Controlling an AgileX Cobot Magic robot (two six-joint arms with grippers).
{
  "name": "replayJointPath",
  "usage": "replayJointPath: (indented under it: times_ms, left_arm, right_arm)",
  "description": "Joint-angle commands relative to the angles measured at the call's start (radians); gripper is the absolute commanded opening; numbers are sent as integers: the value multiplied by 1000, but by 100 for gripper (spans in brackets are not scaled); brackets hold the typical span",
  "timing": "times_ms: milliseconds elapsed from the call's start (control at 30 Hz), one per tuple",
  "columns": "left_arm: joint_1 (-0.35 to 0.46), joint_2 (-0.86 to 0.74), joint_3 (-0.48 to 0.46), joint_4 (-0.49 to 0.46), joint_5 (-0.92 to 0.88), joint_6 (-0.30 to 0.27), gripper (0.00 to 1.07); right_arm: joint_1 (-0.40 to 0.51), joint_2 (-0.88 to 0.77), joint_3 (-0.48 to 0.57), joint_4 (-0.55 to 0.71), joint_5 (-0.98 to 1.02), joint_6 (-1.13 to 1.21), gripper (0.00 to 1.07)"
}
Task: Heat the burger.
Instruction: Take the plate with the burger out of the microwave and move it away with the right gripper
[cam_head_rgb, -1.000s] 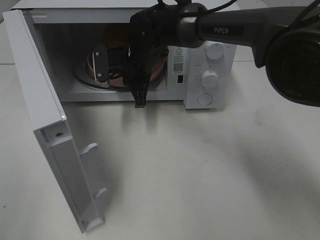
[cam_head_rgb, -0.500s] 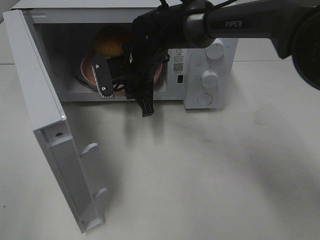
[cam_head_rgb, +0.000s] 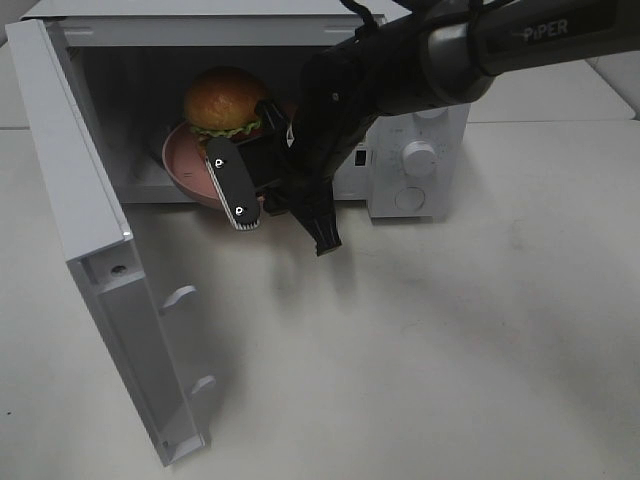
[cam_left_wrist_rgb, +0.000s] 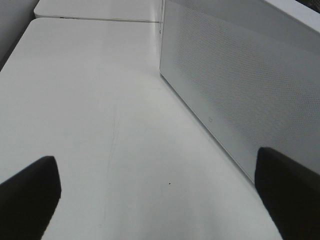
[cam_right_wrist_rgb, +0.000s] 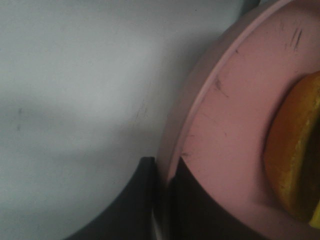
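Observation:
The burger (cam_head_rgb: 222, 100), with a golden-brown bun and a lettuce frill, sits on a round pink plate (cam_head_rgb: 183, 165) in the open microwave (cam_head_rgb: 420, 195), close to the front of the cavity. My right gripper (cam_head_rgb: 236, 198) reaches in from the right and is shut on the plate's near rim. In the right wrist view its dark fingers (cam_right_wrist_rgb: 145, 200) pinch the pink plate (cam_right_wrist_rgb: 240, 100), and the burger (cam_right_wrist_rgb: 295, 150) shows at the edge. My left gripper (cam_left_wrist_rgb: 160, 200) is open over bare table beside a white dotted panel (cam_left_wrist_rgb: 240, 75) of the microwave.
The microwave door (cam_head_rgb: 90, 230) stands swung open on the left, reaching toward the table's front. Two knobs (cam_head_rgb: 420, 155) and a button are on the microwave's right panel. White tabletop (cam_head_rgb: 420, 350) spreads in front of it.
My right gripper has drawn back toward the front and right with the plate in its grip. Plate and burger have slid to the cavity's front, and more of the burger now shows.

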Motion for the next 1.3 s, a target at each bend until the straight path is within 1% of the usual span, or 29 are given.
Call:
replayJointPath:
  times_ms: [33,67,200,267,300,333,400,467,500,533,567,633,667,733,800,833,867,933,967,1000,1067,1100,1167,1300]
  left_arm:
    - [1,-21,3,-6,-8,-6,98]
    - [1,-21,3,-6,-8,-6,98]
    - [1,-21,3,-6,-8,-6,98]
    - [1,-21,3,-6,-8,-6,98]
    - [1,-21,3,-6,-8,-6,98]
    - [1,-21,3,-6,-8,-6,98]
    - [1,-21,3,-6,-8,-6,98]
    - [1,-21,3,-6,-8,-6,98]
    - [1,-21,3,-6,-8,-6,98]
    - [1,-21,3,-6,-8,-6,98]
    - [1,-21,3,-6,-8,-6,98]
    - [1,-21,3,-6,-8,-6,98]
    - [1,-21,3,-6,-8,-6,98]
    - [1,-21,3,-6,-8,-6,98]
    - [1,-21,3,-6,-8,-6,98]
    - [1,-21,3,-6,-8,-6,98]
    - [1,-21,3,-6,-8,-6,98]
    - [1,-21,3,-6,-8,-6,98]
    - [1,-21,3,-6,-8,-6,98]
    - [1,-21,3,-6,-8,-6,98]
    - [1,-21,3,-6,-8,-6,98]
    - [1,-21,3,-6,-8,-6,98]
    - [1,-21,3,-6,-8,-6,98]
    - [1,-21,3,-6,-8,-6,98]
  right_arm:
    - [2,-58,26,-9,-70,-15,0]
    - [2,-77,50,-9,-81,-15,0]
    - [2,-108,83,-9,-102,-15,0]
    - [2,-137,125,1,-119,-15,0]
    - [2,-137,125,1,-119,-15,0]
    - [2,-165,161,3,-137,-15,0]
    - [2,-176,178,3,-151,-15,0]
    - [2,-220,238,3,-191,-15,0]
    - [2,-220,238,3,-191,-15,0]
    - [2,-247,278,3,-202,-15,0]
    - [2,-247,278,3,-202,-15,0]
    - [2,-285,332,3,-215,-15,0]
    - [2,-285,332,3,-215,-15,0]
    - [2,-327,382,1,-223,-15,0]
    - [2,-339,396,1,-230,-15,0]
    - [2,-369,430,1,-242,-15,0]
    - [2,-369,430,1,-242,-15,0]
    - [2,-409,474,-1,-248,-15,0]
    - [2,-409,474,-1,-248,-15,0]
    - [2,-438,505,-8,-250,-15,0]
    - [2,-449,517,-11,-250,-15,0]
    - [2,-473,545,-10,-250,-15,0]
    - [2,-487,560,-10,-250,-15,0]
    - [2,-551,623,-10,-250,-15,0]
